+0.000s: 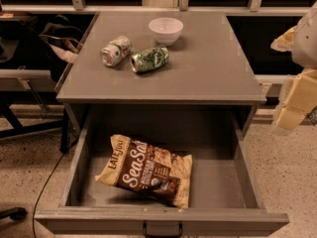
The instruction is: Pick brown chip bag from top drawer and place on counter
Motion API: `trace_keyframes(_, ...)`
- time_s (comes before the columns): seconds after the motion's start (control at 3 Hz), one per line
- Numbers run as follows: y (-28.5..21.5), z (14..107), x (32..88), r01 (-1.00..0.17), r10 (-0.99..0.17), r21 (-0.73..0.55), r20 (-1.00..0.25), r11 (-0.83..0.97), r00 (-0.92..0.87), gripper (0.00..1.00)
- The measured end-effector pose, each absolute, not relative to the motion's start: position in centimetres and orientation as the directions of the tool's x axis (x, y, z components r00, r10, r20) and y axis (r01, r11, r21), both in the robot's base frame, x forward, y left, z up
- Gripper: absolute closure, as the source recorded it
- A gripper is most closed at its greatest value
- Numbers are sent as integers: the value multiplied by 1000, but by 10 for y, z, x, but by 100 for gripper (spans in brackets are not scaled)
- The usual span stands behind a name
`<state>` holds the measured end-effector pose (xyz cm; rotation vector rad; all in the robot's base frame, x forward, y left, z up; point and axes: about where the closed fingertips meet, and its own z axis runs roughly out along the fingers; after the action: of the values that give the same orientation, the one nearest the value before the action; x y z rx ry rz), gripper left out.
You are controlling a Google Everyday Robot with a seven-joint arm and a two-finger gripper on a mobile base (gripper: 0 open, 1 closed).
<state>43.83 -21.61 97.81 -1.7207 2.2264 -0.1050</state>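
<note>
The brown chip bag (148, 170) lies flat in the open top drawer (218, 185), left of the middle, with its "Sea Salt" lettering facing up. The drawer is pulled fully out, and its dark handle (162, 230) shows at the bottom edge. The grey counter (208, 68) is the cabinet top above the drawer. My gripper (293, 110) hangs at the far right edge of the view, beside the cabinet's right side, level with the counter's front edge. It is well apart from the bag and holds nothing.
Two crushed cans, one silver (115, 50) and one green (149, 59), lie on the left half of the counter. A white bowl (166, 29) stands behind them. A chair and cables sit at the left on the speckled floor.
</note>
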Motion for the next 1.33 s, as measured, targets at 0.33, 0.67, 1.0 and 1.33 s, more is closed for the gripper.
trace_keyframes(0.33, -216, 978, 438, -929, -953, -253, -209, 270, -220, 0)
trace_keyframes(0.67, -216, 972, 438, -926, -940, -255, -272, 277, -206, 0)
trace_keyframes(1.0, -212, 948, 437, -915, -887, -228, -404, 334, -223, 0)
trace_keyframes(1.33, -194, 911, 447, -896, -834, -186, -479, 403, -276, 0)
